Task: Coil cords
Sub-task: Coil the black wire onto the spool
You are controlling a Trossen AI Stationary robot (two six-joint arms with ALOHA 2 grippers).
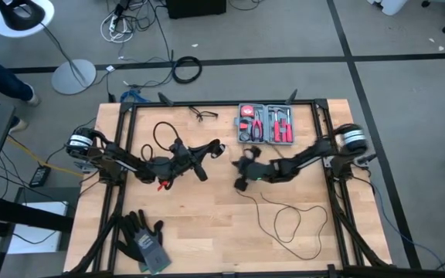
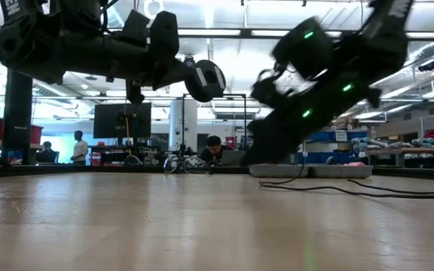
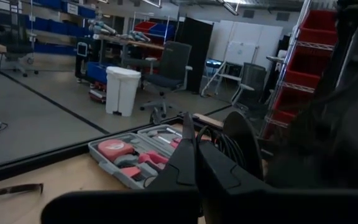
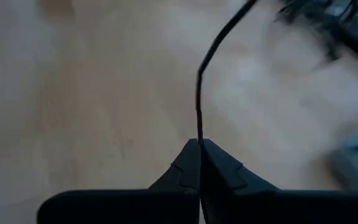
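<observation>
The thin black cord (image 1: 288,220) lies in loose loops on the wooden desk (image 1: 207,232), on its right half toward the near edge. One end of it rises to the right claw (image 1: 239,184). That claw sits low over the middle of the desk, and its wrist view shows the two fingers pressed together with the cord (image 4: 199,112) pinched between their tips. The left claw (image 1: 216,146) is raised above the desk, left of centre, its fingers (image 3: 188,165) closed flat against each other. A small round black puck (image 2: 206,80) sits at the end of this arm in the low view; whether the claw grips it I cannot tell. An open tool case (image 1: 266,123) with red-handled tools lies at the far edge. A pair of dark gloves (image 1: 141,238) lies at the near left corner.
</observation>
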